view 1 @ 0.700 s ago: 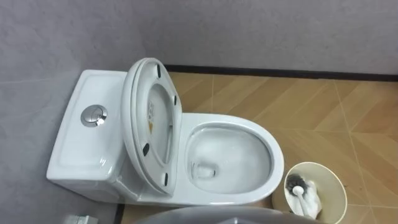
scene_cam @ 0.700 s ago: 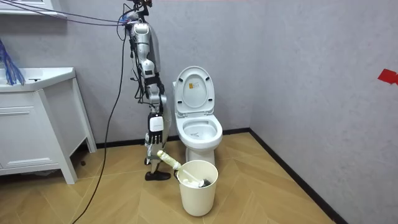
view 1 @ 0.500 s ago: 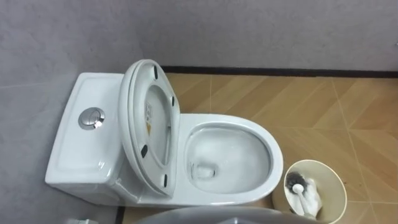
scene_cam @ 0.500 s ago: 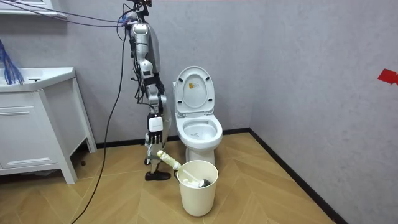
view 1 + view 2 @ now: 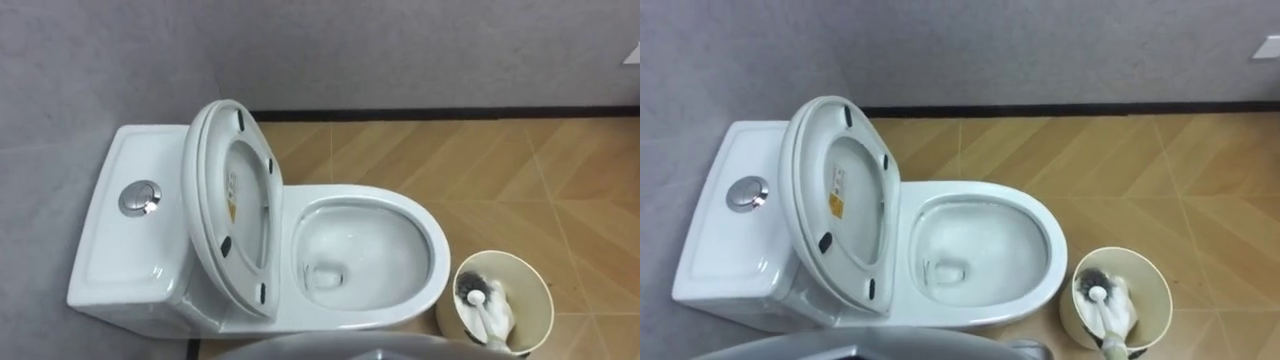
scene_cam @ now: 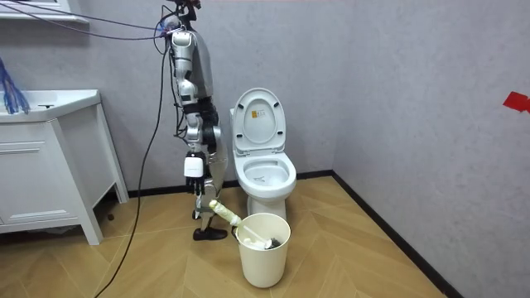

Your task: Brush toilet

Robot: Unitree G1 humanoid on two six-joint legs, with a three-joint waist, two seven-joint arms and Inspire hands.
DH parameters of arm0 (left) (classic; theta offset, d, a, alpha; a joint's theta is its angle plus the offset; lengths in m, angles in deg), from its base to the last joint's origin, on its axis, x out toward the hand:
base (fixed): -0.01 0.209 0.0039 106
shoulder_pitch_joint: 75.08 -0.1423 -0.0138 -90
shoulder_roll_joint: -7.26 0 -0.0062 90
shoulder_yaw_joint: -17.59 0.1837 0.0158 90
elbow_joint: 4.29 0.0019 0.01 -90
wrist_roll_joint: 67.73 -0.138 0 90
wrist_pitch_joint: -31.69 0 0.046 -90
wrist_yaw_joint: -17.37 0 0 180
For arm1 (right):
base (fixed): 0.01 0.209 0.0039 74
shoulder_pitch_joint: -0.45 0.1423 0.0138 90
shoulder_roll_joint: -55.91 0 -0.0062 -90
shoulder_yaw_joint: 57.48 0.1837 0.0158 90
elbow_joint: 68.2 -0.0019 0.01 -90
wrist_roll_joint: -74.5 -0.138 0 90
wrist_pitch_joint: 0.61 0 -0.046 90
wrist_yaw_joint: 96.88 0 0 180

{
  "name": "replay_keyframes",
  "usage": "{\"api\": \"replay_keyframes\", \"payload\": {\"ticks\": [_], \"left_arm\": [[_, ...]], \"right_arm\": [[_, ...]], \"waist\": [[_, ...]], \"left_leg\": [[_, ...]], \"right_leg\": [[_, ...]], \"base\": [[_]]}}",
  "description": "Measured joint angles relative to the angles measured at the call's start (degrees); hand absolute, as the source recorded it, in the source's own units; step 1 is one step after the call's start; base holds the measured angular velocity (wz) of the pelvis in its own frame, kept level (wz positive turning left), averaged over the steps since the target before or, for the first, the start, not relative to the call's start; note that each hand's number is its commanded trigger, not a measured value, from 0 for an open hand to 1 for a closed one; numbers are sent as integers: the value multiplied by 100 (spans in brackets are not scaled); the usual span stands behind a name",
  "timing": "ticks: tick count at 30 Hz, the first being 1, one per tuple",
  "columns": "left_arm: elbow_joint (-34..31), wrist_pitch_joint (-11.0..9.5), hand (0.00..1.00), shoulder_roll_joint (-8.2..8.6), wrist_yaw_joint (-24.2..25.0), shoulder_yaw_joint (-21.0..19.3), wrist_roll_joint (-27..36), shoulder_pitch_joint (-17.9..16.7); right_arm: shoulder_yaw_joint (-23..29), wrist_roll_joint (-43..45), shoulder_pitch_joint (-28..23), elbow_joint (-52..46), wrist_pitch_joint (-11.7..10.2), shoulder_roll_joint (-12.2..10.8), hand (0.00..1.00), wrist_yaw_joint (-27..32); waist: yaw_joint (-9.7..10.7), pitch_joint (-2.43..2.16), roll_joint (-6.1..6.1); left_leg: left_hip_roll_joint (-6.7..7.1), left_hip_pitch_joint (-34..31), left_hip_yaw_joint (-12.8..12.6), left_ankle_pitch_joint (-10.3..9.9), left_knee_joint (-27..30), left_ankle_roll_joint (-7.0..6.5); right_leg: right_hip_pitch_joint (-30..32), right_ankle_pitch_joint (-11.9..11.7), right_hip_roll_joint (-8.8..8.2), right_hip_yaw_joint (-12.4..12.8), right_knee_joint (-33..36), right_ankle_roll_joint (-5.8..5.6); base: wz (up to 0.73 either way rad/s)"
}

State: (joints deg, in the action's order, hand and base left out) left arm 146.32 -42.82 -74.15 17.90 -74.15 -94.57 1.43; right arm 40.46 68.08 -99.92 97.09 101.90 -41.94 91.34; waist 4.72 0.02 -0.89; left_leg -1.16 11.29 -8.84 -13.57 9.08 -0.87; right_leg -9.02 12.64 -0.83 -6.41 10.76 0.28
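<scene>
White brush [image 5: 478,296] in bucket [image 5: 541,300], handle end cut off.

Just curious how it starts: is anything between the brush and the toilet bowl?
Nothing visible is. The brush sits in a bucket right beside the bowl, whose lid is raised, leaving it open.

toilet brush [image 5: 1112,303] handle, cut off below

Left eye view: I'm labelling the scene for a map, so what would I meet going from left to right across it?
Cistern with its flush button → raised seat and lid → toilet bowl → bucket holding the toilet brush.
</scene>
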Motion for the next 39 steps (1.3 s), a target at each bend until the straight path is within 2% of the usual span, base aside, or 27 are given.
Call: {"api": "replay_keyframes", "payload": {"ticks": [5,8,10,14,17,20,26,29,33,35,36,39], "left_arm": [[-152,-108,0,-7,-121,-267,-7,-10],[-212,-184,0,-15,-251,-413,6,-82],[-233,-216,0,-22,-346,-423,26,-78],[-278,-383,0,-53,-507,-407,31,-107],[-345,-491,0,-58,-534,-392,31,-143],[-376,-585,0,-120,-531,-375,29,-104],[-333,-757,0,-164,-574,-334,31,-34],[-326,-766,0,-204,-605,-237,31,3],[-318,-838,0,-247,-616,-134,47,64],[-321,-896,0,-254,-642,-134,155,104],[-318,-935,0,-254,-664,-133,218,165],[-246,-1044,0,-271,-783,-132,256,303]], "right_arm": [[540,-1009,3,-80,-66,40,0,502],[949,-1392,13,-511,-137,57,0,817],[972,-1530,37,-861,-207,69,0,1054],[947,-1650,290,-1248,-536,69,0,1425],[903,-1638,476,-1521,-626,68,0,1538],[789,-1576,613,-1645,-769,72,0,1533],[208,-1294,707,-1670,-835,86,0,1393],[41,-1159,717,-1540,-884,87,0,1354],[-24,-1138,763,-1506,-946,106,0,1336],[-22,-1135,987,-1288,-1004,139,0,1329],[-23,-1134,1088,-1216,-1007,182,0,1329],[-61,-1057,1295,-974,-1059,282,0,1329]], "waist": [[25,3,77],[9,2,102],[0,-2,110],[-10,-10,160],[-34,-31,198],[-38,-12,211],[-140,-23,207],[-213,-4,212],[-224,10,175],[-219,4,160],[-218,26,132],[-236,46,80]], "left_leg": [[-7,10,-42,-8,-28,3],[-11,-73,-84,-8,-39,3],[12,-127,-156,-8,-32,2],[22,-382,-139,-9,53,-1],[19,-616,-148,-9,172,-1],[8,-779,-142,-9,257,-1],[6,-1124,-16,-9,370,-1],[7,-1184,37,-9,385,-1],[18,-1329,148,-9,454,-2],[6,-1476,150,-8,507,-4],[2,-1577,152,-7,575,-4],[9,-1827,153,-7,724,-5]], "right_leg": [[38,1,14,40,11,1],[139,-20,26,104,3,3],[214,-38,29,133,10,5],[412,-65,22,131,7,0],[608,-79,6,93,59,6],[725,-92,-1,20,115,25],[991,-96,-5,-26,141,36],[1020,-101,-6,-54,132,39],[1119,-103,-31,-161,129,40],[1250,-103,-70,-169,235,44],[1351,-104,-73,-169,310,46],[1629,-102,-76,-182,526,47]], "base": [[-5],[-11],[-13],[0],[4],[5],[8],[9],[14],[0],[0],[0]]}}
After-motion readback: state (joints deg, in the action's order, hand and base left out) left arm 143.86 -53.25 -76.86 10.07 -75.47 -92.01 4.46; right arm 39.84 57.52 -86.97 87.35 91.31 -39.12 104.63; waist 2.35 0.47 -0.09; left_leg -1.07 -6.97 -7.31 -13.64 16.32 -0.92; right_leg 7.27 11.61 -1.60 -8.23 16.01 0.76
